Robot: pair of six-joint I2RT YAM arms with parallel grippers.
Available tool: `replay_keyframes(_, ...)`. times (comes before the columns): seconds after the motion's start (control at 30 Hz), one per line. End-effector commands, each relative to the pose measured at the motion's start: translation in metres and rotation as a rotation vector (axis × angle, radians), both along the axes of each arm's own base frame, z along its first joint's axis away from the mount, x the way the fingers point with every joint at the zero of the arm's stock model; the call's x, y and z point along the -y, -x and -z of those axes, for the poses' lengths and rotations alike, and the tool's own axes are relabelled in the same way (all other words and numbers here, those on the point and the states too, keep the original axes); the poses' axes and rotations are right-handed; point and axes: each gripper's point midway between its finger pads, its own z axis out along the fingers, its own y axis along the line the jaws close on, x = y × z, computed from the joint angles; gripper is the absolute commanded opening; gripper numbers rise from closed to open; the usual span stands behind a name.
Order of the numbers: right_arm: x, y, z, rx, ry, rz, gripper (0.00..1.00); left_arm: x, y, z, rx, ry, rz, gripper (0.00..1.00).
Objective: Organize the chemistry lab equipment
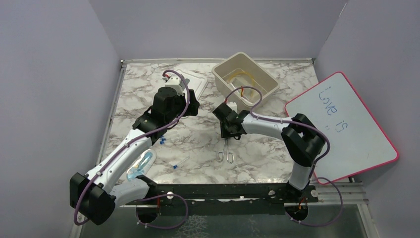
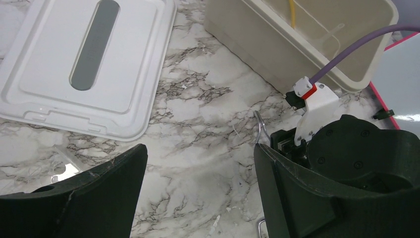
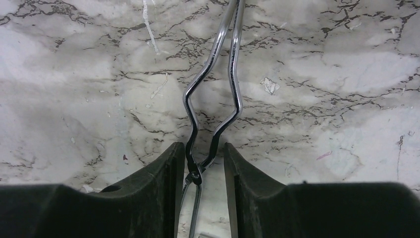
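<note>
Both reach forward: left claw [image 2: 200,158] wide, empty; right claw [image 3: 204,148] half-closed around thin metal tongs [image 3: 231,69].

We observe a white marble-patterned table [image 1: 198,134] with grey veining, enclosed on three sides by plain lavender-grey walls [image 1: 208,25]. A black rail [image 1: 223,191] runs along its near edge. Lighting is even and diffuse.

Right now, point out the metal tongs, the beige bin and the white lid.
metal tongs [image 3: 194,172]: right wrist view, pivot where the arms cross.
beige bin [image 1: 261,68]: top view, far rim.
white lid [image 2: 133,64]: left wrist view, flat top panel.
</note>
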Motion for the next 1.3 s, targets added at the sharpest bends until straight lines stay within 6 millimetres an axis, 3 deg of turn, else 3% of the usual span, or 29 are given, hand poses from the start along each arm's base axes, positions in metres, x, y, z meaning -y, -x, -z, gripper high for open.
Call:
replay_keyframes(0.0,-0.006,-0.002,0.003,-0.007,0.004,-0.004,0.39,0.000,-0.002,-0.005,0.014,0.018,-0.003,0.82)
replay_keyframes(0.13,-0.006,-0.006,0.009,-0.002,0.021,-0.015,0.36,0.001,-0.001,-0.005,0.013,0.018,0.001,0.82)
replay_keyframes(0.37,-0.010,-0.014,0.007,0.033,0.025,-0.046,0.19,-0.001,-0.001,-0.006,0.018,0.017,-0.004,0.82)
replay_keyframes(0.6,-0.014,-0.021,-0.022,0.117,-0.011,-0.121,0.09,-0.002,-0.001,-0.008,0.024,0.018,-0.007,0.82)
replay_keyframes(0.93,-0.022,-0.035,-0.137,0.403,-0.147,-0.242,0.08,-0.008,0.000,-0.015,0.054,0.030,-0.039,0.82)
replay_keyframes(1.1,-0.018,-0.040,-0.196,0.544,-0.202,-0.252,0.08,-0.016,0.002,-0.023,0.089,0.042,-0.071,0.82)
replay_keyframes(1.27,-0.007,-0.051,-0.243,0.661,-0.202,-0.229,0.08,-0.016,0.002,-0.025,0.097,0.047,-0.074,0.83)
